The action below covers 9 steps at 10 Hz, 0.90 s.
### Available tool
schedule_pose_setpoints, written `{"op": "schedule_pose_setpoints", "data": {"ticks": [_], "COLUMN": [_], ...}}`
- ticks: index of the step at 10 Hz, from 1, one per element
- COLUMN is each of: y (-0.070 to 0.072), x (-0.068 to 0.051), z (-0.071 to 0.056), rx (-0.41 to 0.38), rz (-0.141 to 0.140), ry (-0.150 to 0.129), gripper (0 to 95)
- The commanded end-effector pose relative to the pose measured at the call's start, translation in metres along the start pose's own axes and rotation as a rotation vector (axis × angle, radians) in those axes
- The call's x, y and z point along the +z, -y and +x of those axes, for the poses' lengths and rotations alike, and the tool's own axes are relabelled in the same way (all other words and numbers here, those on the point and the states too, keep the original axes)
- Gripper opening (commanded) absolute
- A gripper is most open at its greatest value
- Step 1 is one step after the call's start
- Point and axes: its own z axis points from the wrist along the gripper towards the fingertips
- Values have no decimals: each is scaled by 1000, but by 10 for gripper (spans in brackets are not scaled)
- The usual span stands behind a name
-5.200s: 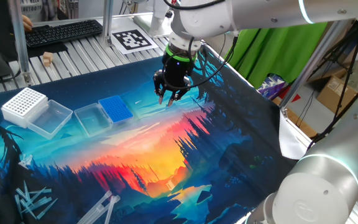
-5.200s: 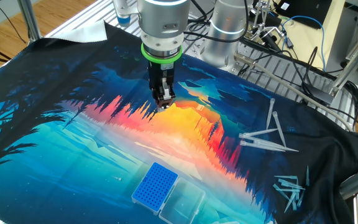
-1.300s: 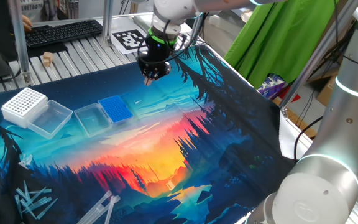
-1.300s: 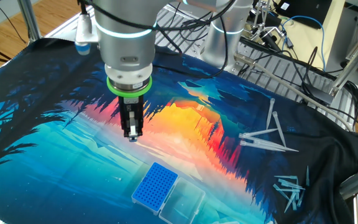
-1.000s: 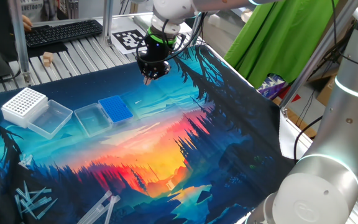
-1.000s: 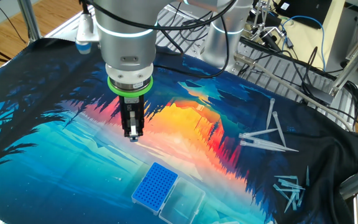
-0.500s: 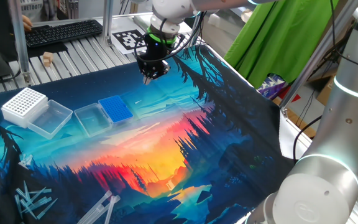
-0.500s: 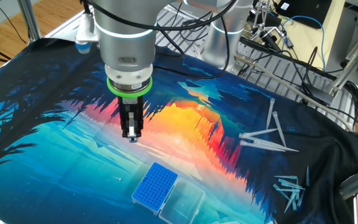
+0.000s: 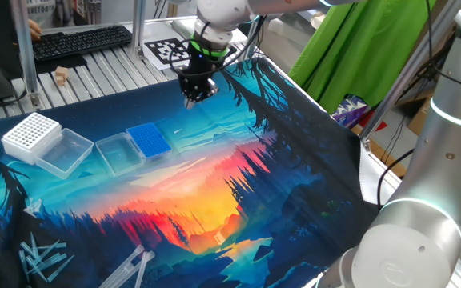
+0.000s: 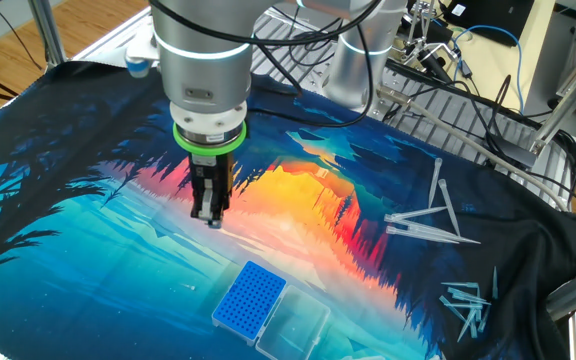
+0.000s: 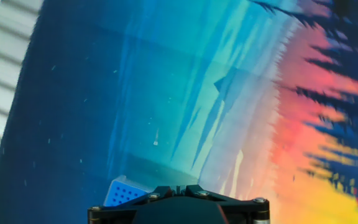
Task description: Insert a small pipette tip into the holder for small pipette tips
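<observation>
The holder for small pipette tips [image 9: 148, 140] is a blue gridded rack [image 10: 250, 298] with a clear lid [image 10: 295, 326] attached, lying on the printed mat. My gripper [image 9: 192, 101] hangs above the mat, beyond the rack and apart from it [image 10: 211, 216]. Its fingers are shut, and a thin pale sliver at their ends is the fingertips themselves, not a pipette tip. In the hand view only a corner of the holder [image 11: 122, 190] shows, at the lower left beside the hand's black body. The fingertips are mostly hidden there.
A white gridded rack [image 9: 30, 133] with a clear lid [image 9: 66, 152] stands left of the blue one. Loose small tips [image 9: 42, 260] and larger ones [image 9: 134, 268] lie near the mat's front corner. A keyboard [image 9: 78, 42] sits on the metal rails behind.
Over five seconds the slightly open gripper shut as it travelled from the mat's middle toward the side where the blue rack lies. In the last second it only turned and shifted slightly.
</observation>
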Motion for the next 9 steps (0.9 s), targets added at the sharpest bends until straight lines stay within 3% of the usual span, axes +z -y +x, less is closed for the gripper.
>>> {"op": "schedule_pose_setpoints", "data": {"ticks": [1,2,4,9], "y": [-1,-1,-2,-15], "x": [-1,-1,-1,2], "z": [3,4,5,-5], "rx": [263,349,409,384], "rz": [-1,0,0,6], "ry": [-5,-4,-3,-7], "gripper": [0,0,0,0]}}
